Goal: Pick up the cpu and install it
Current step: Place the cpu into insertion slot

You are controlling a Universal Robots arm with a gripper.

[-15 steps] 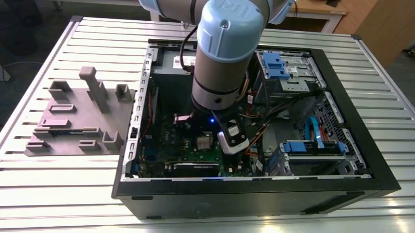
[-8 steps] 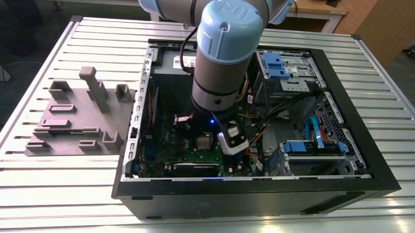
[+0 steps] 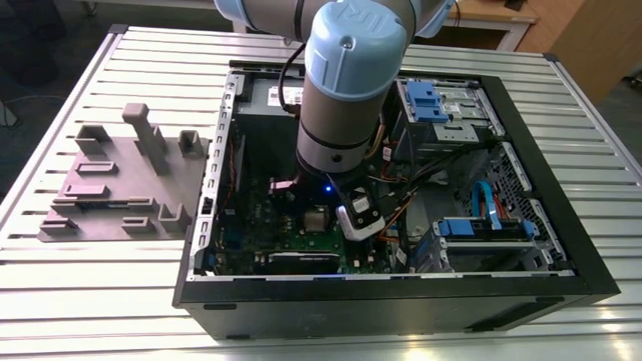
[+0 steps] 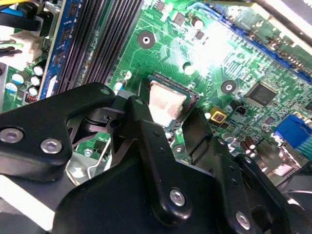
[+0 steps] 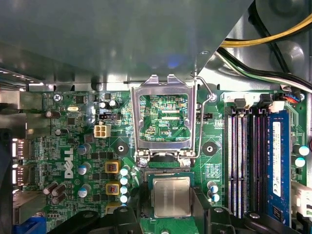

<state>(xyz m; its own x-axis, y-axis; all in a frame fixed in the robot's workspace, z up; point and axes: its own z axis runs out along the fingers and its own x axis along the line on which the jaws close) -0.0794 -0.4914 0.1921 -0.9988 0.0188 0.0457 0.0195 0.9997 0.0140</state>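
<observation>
cpu [image 5: 170, 196] lies in its socket [image 5: 165, 171] right beneath my tool [image 4: 168, 119], whose jaws stand spread on either side; seating step, i judge, and clearing off demands a straight lift.

A computer case [image 3: 401, 297] lies open on the slatted table [image 3: 90, 301], with a parts tray [image 3: 110, 188] just beside it on the exterior view's left and drive bays [image 3: 441, 113] inside it along the exterior view's right. The arm [image 3: 346, 90] reaches down into the case over the motherboard [image 5: 73, 146] on its floor. There the cpu [image 5: 170, 196] sits on the board under the gripper [image 5: 170, 222], the raised socket frame [image 5: 163, 119] just beside it and the memory slots [image 5: 243, 156] next to both.
</observation>
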